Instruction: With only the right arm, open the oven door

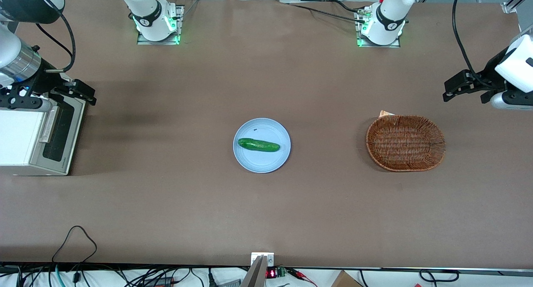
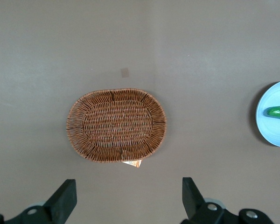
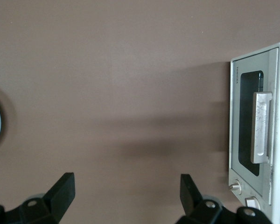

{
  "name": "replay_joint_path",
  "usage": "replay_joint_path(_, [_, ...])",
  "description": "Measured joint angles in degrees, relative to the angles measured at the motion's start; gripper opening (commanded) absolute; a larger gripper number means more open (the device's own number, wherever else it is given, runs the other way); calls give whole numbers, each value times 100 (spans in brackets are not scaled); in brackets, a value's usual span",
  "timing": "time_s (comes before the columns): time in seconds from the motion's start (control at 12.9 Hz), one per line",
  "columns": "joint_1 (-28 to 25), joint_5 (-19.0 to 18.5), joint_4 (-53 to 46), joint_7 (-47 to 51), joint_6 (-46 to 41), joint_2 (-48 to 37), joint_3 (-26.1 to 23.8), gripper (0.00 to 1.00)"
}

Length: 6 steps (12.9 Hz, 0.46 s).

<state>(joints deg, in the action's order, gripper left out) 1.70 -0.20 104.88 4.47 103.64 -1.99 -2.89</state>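
Front view is showing the blue plate (image 1: 261,161) with a cucumber (image 1: 258,145) lying on it mid-table, and a wicker basket (image 1: 405,143) sitting toward the parked arm's end. At the working arm's end, the toaster oven (image 1: 21,137) is sitting with its oven door (image 1: 59,131) closed, silver handle (image 3: 261,127) flat against the glass. The right arm (image 1: 16,62) is hanging its gripper (image 1: 62,93) above the oven's farther corner, fingers (image 3: 63,189) spread wide and gripping nothing.
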Motion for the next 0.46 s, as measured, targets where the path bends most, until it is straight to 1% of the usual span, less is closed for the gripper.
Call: replay_joint_path(0.46, [3, 0, -6, -6, -72, 0, 0, 100])
